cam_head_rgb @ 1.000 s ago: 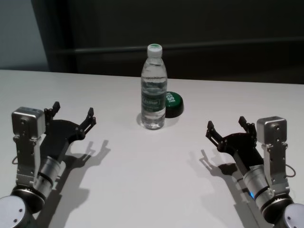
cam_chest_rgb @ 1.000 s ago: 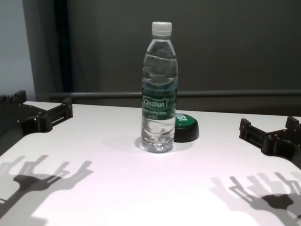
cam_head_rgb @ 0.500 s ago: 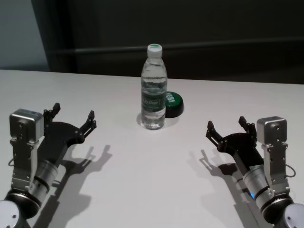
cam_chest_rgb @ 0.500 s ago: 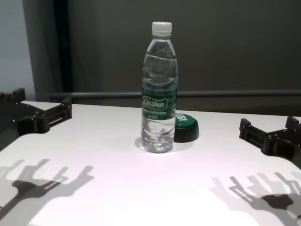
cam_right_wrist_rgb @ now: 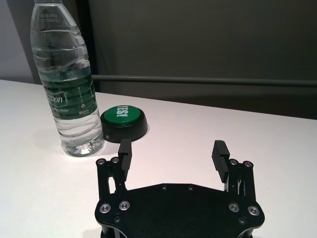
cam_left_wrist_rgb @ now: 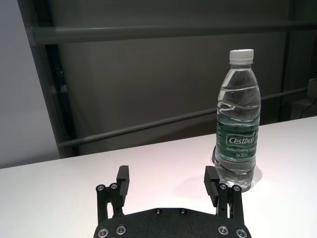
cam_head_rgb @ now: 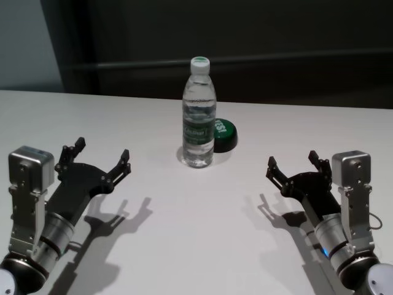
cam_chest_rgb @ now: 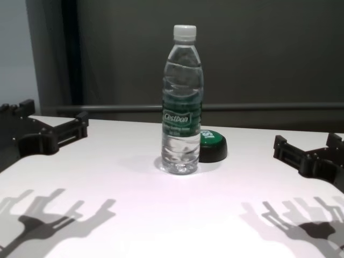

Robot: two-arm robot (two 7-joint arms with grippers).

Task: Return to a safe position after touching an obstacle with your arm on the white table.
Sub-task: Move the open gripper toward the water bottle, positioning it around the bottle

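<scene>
Bottle (cam_head_rgb: 199, 117) upright mid white table (cam_head_rgb: 196, 246), button (cam_head_rgb: 223, 134) just behind; left gripper (cam_head_rgb: 101, 161), jaws spread and empty, has shifted inward toward it since a second ago, apparently approaching; right gripper (cam_head_rgb: 295, 166) spread, parked unchanged.

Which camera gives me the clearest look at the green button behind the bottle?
The right wrist view: the green button sits whole beside the water bottle. Head view shows it partly behind the bottle, chest view likewise, and the left wrist view only a thin dark edge of it.
</scene>
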